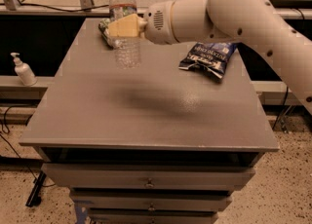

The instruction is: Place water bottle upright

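The water bottle [125, 28] is a clear ribbed bottle with a white cap on top. It hangs nearly upright above the back left part of the grey table [146, 106]. My gripper [126, 26] is shut on the water bottle at its middle, with the tan fingers [127, 25] just below the label. The bottle's base is off the tabletop. The white arm reaches in from the upper right.
A green can [106, 31] lies behind the bottle at the table's back left. A blue snack bag [208, 58] lies at the back right. A white pump dispenser [22, 70] stands on a ledge left of the table. Drawers sit below the tabletop.
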`<state>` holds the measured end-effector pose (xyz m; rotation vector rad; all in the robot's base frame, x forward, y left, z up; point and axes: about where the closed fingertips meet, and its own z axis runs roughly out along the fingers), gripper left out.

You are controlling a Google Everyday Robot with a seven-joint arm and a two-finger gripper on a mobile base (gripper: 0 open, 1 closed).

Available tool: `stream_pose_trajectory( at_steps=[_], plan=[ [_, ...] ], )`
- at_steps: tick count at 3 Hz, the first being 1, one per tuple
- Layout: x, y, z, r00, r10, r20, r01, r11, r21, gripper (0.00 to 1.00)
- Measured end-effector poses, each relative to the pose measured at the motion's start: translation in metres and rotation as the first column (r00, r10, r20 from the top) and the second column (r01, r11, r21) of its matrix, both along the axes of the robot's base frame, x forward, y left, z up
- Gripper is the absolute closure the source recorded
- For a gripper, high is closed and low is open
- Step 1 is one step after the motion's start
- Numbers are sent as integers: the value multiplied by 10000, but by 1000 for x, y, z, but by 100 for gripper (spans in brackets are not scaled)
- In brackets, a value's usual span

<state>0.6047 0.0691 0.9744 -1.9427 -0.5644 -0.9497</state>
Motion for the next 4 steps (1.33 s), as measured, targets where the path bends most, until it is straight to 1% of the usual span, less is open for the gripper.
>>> stream_pose_trajectory(
  at_steps=[1, 2, 3, 4],
  plan=[
    [-7, 5, 12, 9848, 1151, 1301, -1218, 9915, 448, 100],
    [-10, 11, 15, 9630, 1595, 2174, -1658, 9861, 110, 100],
    [-14, 20, 15, 9419, 2145, 2587, -2176, 9759, -166, 100],
    [-25, 23, 11, 8844, 3070, 3516, -3093, 9496, -512, 100]
  ],
)
